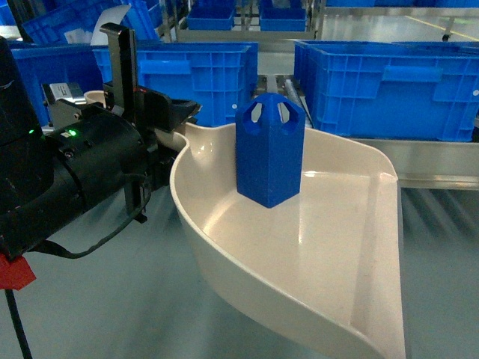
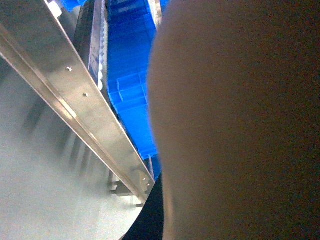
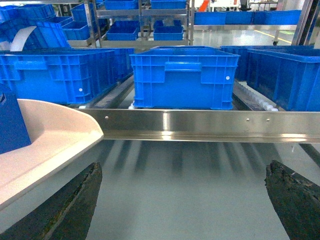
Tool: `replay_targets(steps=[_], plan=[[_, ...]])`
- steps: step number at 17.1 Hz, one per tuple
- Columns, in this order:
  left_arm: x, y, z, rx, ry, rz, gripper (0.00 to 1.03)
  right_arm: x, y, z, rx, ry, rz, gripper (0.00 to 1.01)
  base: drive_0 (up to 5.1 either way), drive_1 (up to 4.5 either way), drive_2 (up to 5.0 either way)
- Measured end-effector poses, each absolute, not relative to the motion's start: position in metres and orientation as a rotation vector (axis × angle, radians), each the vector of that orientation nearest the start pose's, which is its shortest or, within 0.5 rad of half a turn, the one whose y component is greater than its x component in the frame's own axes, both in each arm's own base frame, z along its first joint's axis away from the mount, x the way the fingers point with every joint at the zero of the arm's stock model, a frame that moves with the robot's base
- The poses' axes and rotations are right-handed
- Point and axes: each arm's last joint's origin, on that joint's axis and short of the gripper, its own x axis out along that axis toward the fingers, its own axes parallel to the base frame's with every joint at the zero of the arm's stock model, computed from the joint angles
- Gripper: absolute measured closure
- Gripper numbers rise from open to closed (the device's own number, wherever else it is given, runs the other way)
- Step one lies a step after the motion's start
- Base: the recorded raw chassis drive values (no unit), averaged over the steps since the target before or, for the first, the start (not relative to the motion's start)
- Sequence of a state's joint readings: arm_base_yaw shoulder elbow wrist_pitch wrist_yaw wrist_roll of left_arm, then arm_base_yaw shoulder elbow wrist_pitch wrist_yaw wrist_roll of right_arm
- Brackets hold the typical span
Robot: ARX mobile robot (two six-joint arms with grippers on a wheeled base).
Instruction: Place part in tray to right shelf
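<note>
The bright-blue part [image 1: 269, 149] stands upright near the back of the cream tray [image 1: 337, 262], which is held up in the air in front of the right shelf [image 1: 438, 163]. My left gripper [image 1: 159, 123] is shut on the tray's handle end at the left; its fingers are mostly hidden. In the left wrist view the tray's underside [image 2: 235, 125] fills the right side. My right gripper [image 3: 184, 169] hangs open and empty over the floor, facing the shelf's metal rail [image 3: 200, 125]. The tray's front corner [image 3: 50, 145] and an edge of the part [image 3: 11, 125] show at its left.
Large blue crates [image 1: 389, 86] [image 1: 196, 75] sit on the shelf behind the tray; one crate [image 3: 182, 75] is straight ahead of the right gripper. The steel rail [image 2: 75, 100] runs slantwise past the left wrist. More racks with crates stand farther back. Grey floor lies below.
</note>
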State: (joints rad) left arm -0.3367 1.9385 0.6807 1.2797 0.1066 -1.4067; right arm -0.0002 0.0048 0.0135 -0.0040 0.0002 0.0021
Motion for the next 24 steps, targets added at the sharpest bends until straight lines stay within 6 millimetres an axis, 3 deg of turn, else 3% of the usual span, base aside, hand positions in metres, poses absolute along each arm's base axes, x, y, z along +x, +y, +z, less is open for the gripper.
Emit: replay_targets(steps=[10,24], plan=[[0.3233,-0.1174,0.1375,-1.384,0.295,-0.387,0.91,0.0972,0.0000,0.1675,0.002,-0.006,0.000,0.03,0.8,3.95,-4.1],[0.3241,-0.1166,0.1376,-1.385,0.290,-0.382,0.91,0.0972,0.0000,0.1674,0.002,-0.005,0.000,0.03,0.0,0.00,0.0]])
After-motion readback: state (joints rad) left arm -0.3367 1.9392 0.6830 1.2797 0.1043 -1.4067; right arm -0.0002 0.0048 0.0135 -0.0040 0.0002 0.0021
